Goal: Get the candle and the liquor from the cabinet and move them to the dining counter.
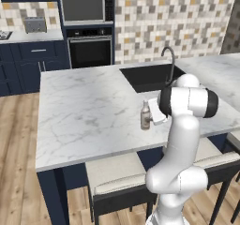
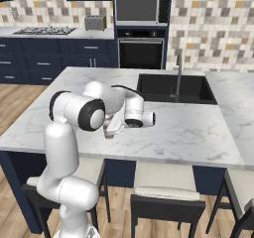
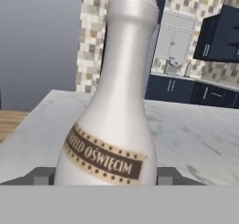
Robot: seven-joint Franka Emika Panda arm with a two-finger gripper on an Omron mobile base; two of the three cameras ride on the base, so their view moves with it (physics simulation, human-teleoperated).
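The liquor (image 1: 145, 116), a small bottle with a pale neck and a brown label band, stands upright on the white marble dining counter (image 1: 84, 111), left of the black sink (image 1: 150, 77). My gripper (image 1: 149, 118) reaches in from the right at the bottle's lower body. In the hand view the liquor (image 3: 112, 125) rises close in front, and the two fingertips (image 3: 44, 176) lie against its sides, shut on it. My hand (image 2: 116, 125) covers the bottle in the right base view. The candle is out of view. A dark navy wall cabinet (image 3: 221, 34) hangs on the far wall.
The curved faucet (image 1: 169, 60) stands at the sink's near edge. Cushioned stools (image 1: 117, 175) are tucked under the counter's near edge. Beyond the island are a microwave (image 1: 86, 6), an oven (image 1: 90, 50), a toaster (image 1: 35, 25) and a stovetop (image 2: 43, 31).
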